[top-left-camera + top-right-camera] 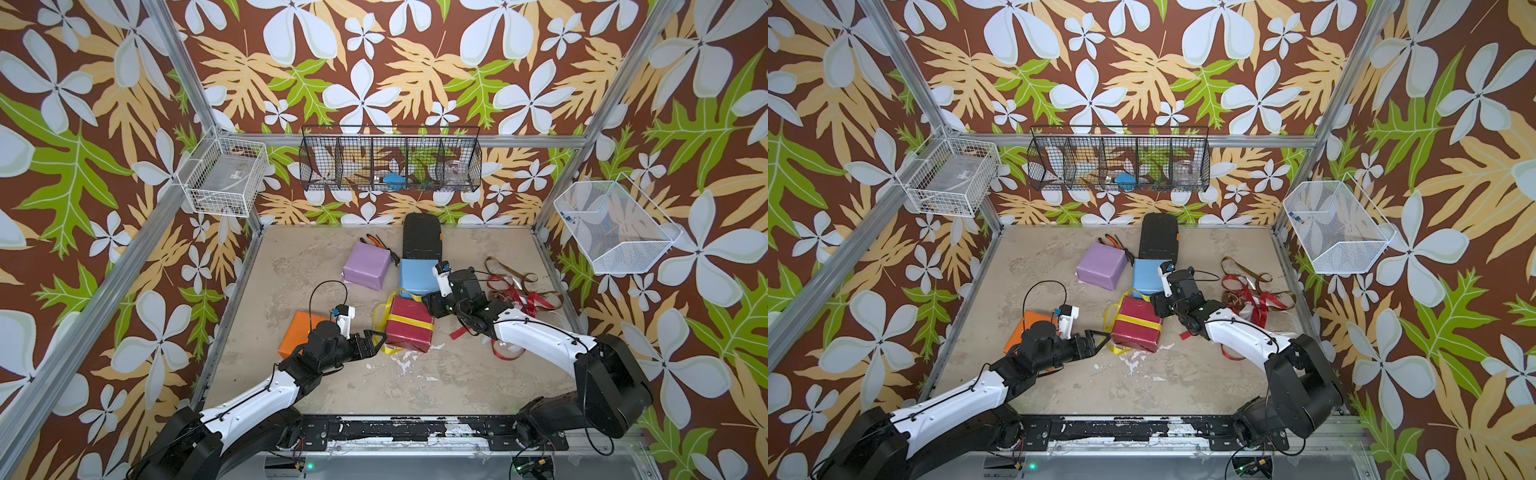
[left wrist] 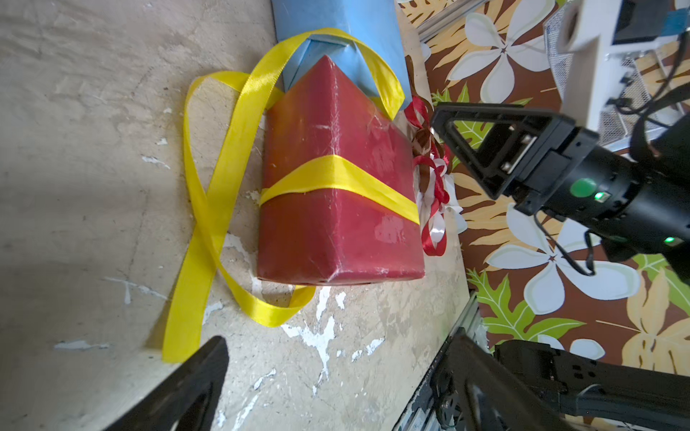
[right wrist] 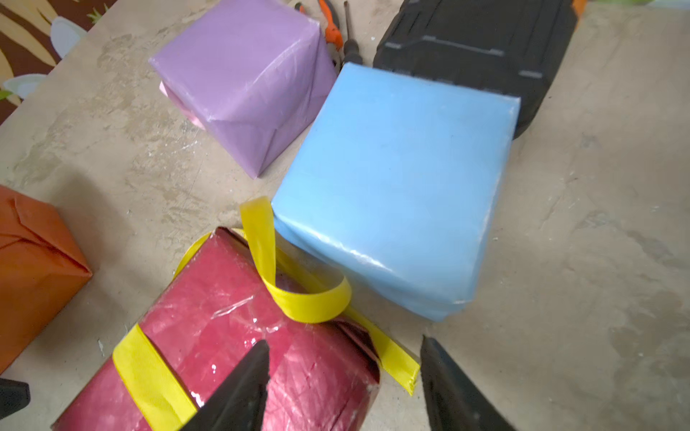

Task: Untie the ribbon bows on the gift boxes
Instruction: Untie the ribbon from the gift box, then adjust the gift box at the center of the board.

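The dark red gift box point(image 1: 409, 328) lies mid-table with a yellow ribbon point(image 2: 325, 179) banded round it. The ribbon's long loose loops point(image 1: 380, 328) trail on the table beside the box. My left gripper point(image 2: 336, 380) is open just short of the loops, and nothing sits between its fingers. My right gripper point(image 3: 343, 347) is open over the box's far corner, straddling a yellow ribbon tail point(image 3: 395, 369). The light blue box point(image 1: 417, 278), lilac box point(image 1: 368, 266) and orange box point(image 1: 297, 334) are bare. In a top view the red box point(image 1: 1138, 328) lies between both grippers.
A tangle of loose red, brown and white ribbons point(image 1: 519, 291) lies at the right. The black ribbed case point(image 1: 422, 237) and orange-handled pliers point(image 1: 376, 241) lie at the back. Wire baskets point(image 1: 390, 160) hang on the walls.
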